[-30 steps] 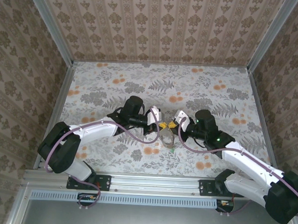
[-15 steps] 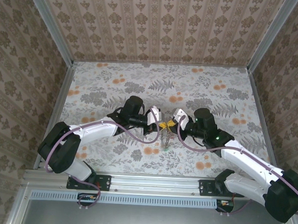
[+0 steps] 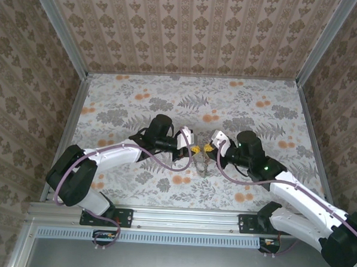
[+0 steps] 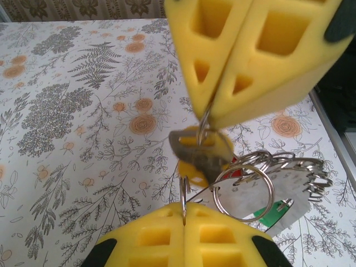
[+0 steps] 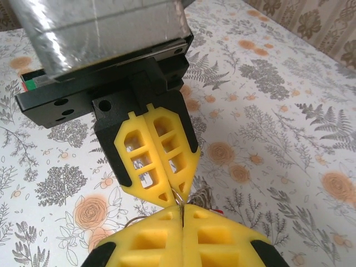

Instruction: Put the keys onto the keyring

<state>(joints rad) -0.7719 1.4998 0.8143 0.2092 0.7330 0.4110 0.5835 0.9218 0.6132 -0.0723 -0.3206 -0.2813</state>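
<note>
While both pairs of jaws are pinching shut on thin wire, the keyring (image 4: pixel 271 181) is hanging between them at the middle of the scene, just above the floral surface (image 3: pixel 138 101). A yellow-headed key (image 4: pixel 199 156) is dangling from the loop (image 4: pixel 204 119) that the right gripper (image 4: pixel 208 114) is clamping; I am judging this steadies the key while the left gripper (image 4: pixel 183 210) is gripping the ring's wire to feed it through. A grey tag with a green patch (image 4: pixel 272 214) and a bunched silvery chain (image 4: pixel 311 178) are crowding the right side, and the yellow pads (image 4: pixel 278 55) are hiding where wire meets wire, so I cannot tell whether the key is threading yet.
</note>
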